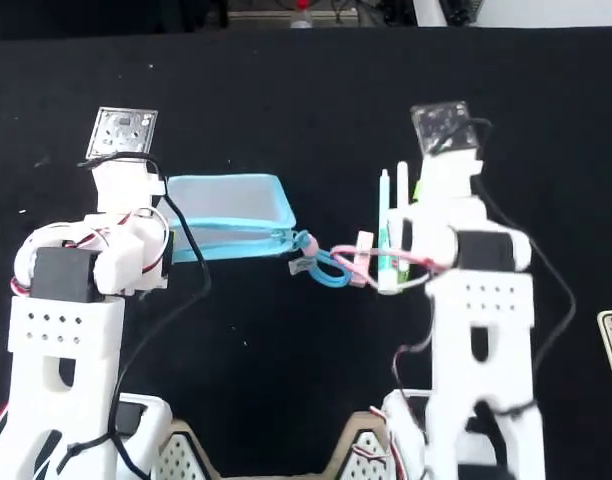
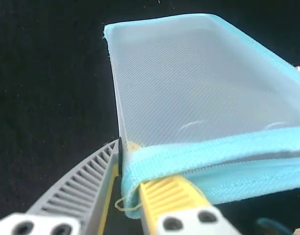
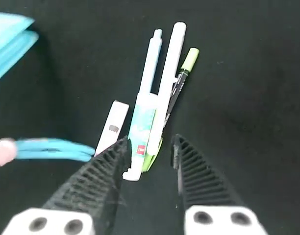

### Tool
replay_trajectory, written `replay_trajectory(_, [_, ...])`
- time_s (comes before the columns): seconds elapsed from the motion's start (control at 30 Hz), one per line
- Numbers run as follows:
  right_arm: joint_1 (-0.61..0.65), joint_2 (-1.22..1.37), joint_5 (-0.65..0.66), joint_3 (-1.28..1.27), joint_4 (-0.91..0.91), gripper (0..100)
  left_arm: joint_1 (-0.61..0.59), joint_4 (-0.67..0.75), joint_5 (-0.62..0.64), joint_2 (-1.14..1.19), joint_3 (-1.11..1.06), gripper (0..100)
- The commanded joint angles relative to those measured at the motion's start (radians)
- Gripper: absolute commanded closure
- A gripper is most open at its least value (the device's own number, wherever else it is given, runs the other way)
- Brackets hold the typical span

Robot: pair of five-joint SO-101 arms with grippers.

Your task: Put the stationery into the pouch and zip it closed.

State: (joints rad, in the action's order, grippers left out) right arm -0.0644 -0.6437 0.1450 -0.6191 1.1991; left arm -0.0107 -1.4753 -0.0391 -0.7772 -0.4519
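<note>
Your right tool hangs wide open over the pens, which point lengthwise away from it. Your left tool clamps the pouch at its zipper corner.

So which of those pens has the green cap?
The thin black-barrelled pen; the long white pen beside it and the pale blue pen have pale caps.

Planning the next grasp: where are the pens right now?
The pens lie bunched on the table, right of the pouch in the high view, their near ends inside the open right gripper.
</note>
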Motion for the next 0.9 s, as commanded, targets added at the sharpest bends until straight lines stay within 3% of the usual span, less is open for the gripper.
replay_trajectory(0.0, [-0.023,0.124,-0.008,0.041,-0.064,87.5,0.013,0.015,0.011,0.005,-0.001,97])
replay_trajectory(0.53, [0.003,0.766,-0.058,0.542,0.074,87.4,0.004,0.014,0.011,0.005,-0.005,97])
replay_trajectory(0.87, [0.031,1.003,-0.058,0.697,0.077,87.4,0.002,0.009,0.011,0.005,-0.010,97])
